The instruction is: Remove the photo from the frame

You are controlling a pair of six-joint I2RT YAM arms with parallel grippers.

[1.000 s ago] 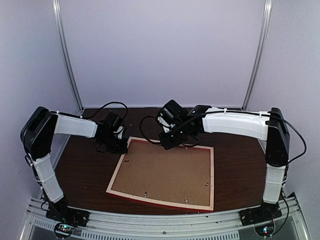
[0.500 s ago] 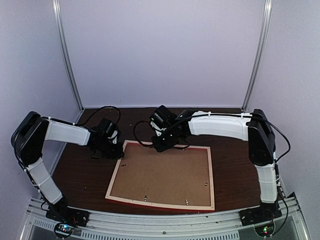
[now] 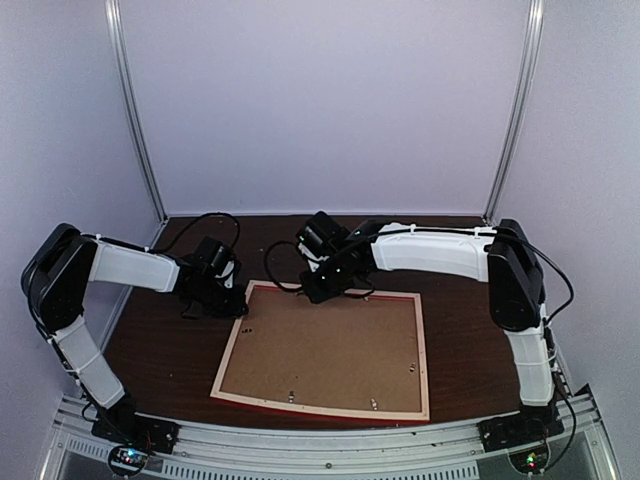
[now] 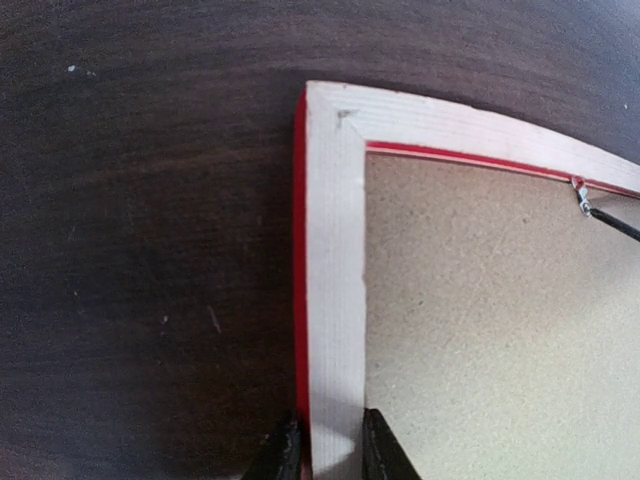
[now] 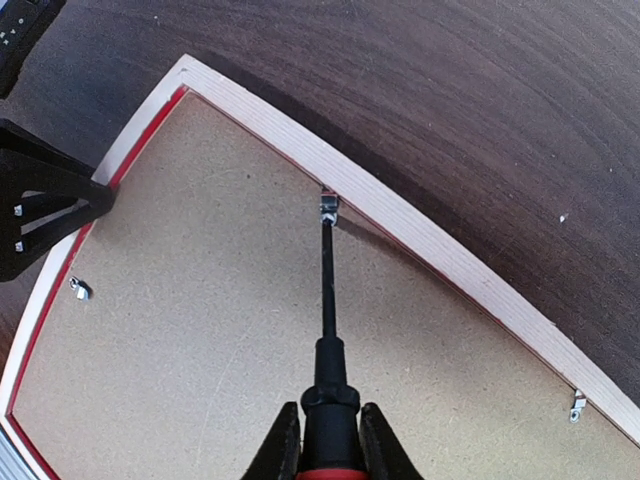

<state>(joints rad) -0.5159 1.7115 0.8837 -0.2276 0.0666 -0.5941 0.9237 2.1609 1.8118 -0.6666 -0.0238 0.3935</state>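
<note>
The frame [image 3: 232, 345] lies face down on the table, pale wood rim up, red on its sides. The brown backing board [image 3: 330, 345] fills it and hides the photo. My left gripper [image 3: 232, 300] is shut on the frame's left rim [image 4: 335, 250] near the far-left corner, one finger [image 4: 285, 455] outside and the other on the board side. My right gripper [image 5: 327, 430] is shut on a black-and-red screwdriver [image 5: 326, 300]. Its tip touches a metal tab [image 5: 328, 208] at the far rim.
Other metal tabs sit along the rim: one at the left [image 5: 80, 288], one at the far right [image 5: 577, 405], more at the near edge [image 3: 372, 403]. The dark wood table [image 3: 160, 340] surrounds the frame. Cables trail behind both wrists.
Both arms have shifted left and the frame's far-left corner slid slightly left with the left gripper. The right gripper with the screwdriver moved left along the far rim.
</note>
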